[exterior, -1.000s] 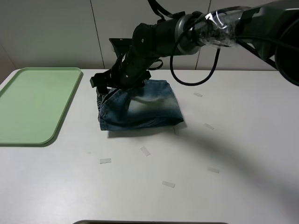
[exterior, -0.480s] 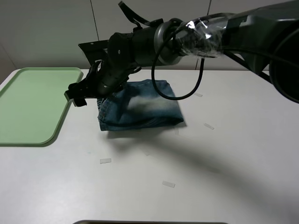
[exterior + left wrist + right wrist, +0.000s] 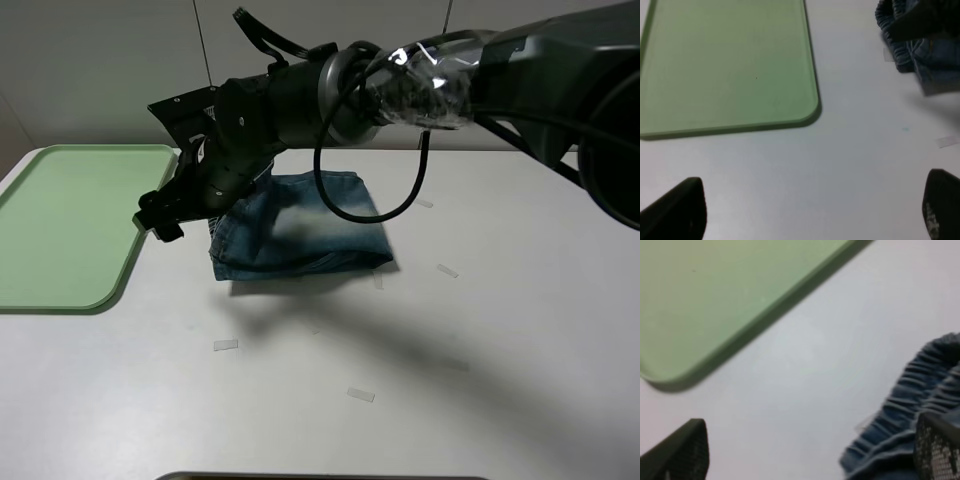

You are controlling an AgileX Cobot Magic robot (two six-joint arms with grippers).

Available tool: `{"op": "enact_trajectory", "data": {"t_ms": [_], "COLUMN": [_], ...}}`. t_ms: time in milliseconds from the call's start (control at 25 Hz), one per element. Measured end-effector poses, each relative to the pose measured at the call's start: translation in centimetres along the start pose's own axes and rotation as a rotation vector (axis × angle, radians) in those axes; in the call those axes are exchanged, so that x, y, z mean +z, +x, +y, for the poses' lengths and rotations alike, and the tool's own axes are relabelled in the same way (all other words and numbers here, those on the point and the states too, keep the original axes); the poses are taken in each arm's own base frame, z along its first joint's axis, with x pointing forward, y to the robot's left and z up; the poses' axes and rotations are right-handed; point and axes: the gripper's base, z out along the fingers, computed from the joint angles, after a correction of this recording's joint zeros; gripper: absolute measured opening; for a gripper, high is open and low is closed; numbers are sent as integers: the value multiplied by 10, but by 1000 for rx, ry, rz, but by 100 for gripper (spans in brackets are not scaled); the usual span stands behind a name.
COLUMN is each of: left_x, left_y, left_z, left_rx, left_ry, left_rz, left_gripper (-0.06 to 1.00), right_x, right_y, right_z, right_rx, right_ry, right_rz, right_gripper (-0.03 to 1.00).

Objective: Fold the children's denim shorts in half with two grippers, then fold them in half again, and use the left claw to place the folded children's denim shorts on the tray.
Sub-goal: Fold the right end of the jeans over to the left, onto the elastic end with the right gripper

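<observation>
On the white table point(image 3: 420, 340), folded denim shorts point(image 3: 300, 228) are lying near the green tray point(image 3: 60, 225), not touching. Right gripper point(image 3: 160, 215) is hovering between them, fingers spread. Left gripper point(image 3: 812, 207) is gaping wide too.

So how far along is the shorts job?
Done: the shorts lie folded in a compact bundle on the table. In hand: nothing; the right gripper hangs open by the waistband, the left gripper open too. Left: the left gripper must grasp them and set them on the tray.
</observation>
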Motion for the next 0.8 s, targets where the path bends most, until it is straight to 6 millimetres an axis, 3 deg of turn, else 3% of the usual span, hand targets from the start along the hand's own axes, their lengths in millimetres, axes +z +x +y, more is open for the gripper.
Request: {"op": "enact_trajectory", "data": {"t_ms": [200,560,800], "left_x": [0,0,0], "left_y": [0,0,0], "left_z": [0,0,0], "left_rx": [0,0,0], "left_ry": [0,0,0], "left_rz": [0,-1,-2], "left_gripper": [86,86,86], "right_x": [-15,-24,-13], "right_y": [-9,-9,-3], "right_z": [-27,-75,-88], "right_rx": [-61,220,382], "right_ry": [91,145,123], "right_rz": [-26,-37,-46], "right_gripper": [62,62,62]}}
